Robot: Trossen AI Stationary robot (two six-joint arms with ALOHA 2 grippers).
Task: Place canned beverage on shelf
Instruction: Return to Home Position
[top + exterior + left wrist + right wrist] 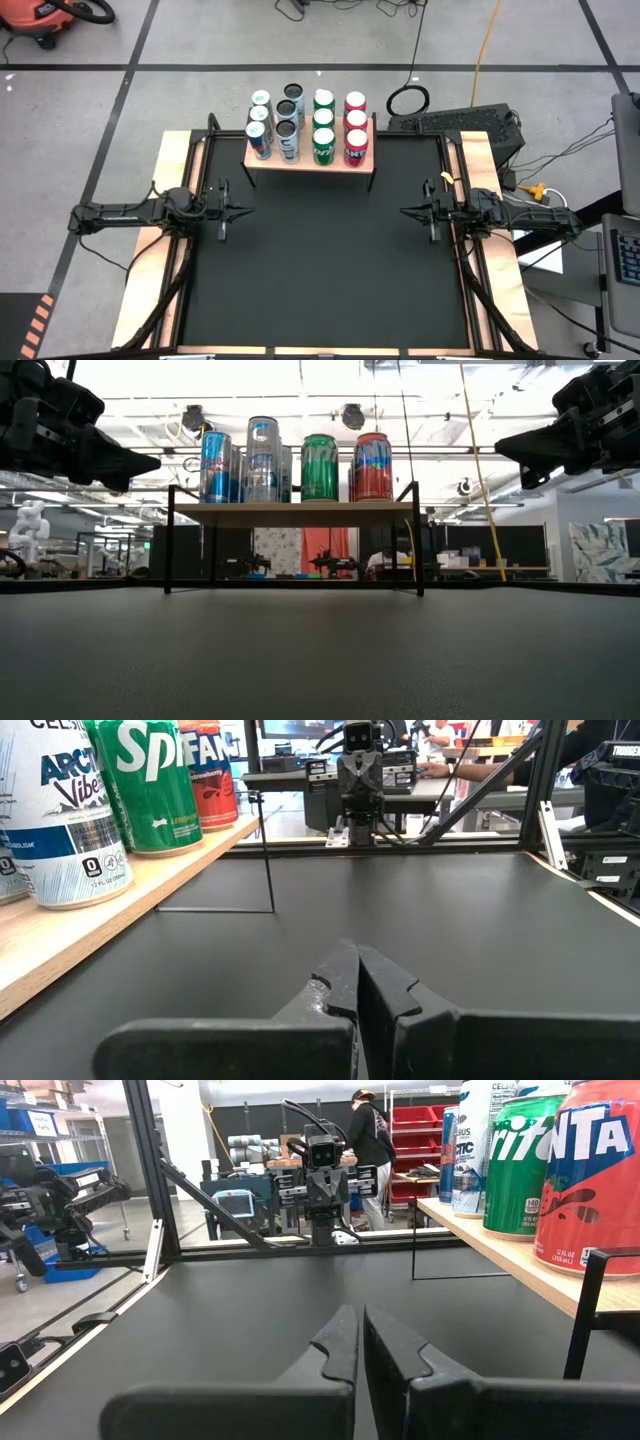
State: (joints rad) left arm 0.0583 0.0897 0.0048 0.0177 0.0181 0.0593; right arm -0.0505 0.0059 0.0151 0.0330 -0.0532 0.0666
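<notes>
Light-wood shelf, long axis side to side, cans upright; left hand, right hand both closed, empty.

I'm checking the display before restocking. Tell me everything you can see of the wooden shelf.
The shelf is a small rectangular light-wood board on thin black metal legs. It stands level near the middle of the far edge of the black table. Twelve upright cans fill it in four columns of three: blue-silver, silver, green, red. Nothing else touches it.
</notes>
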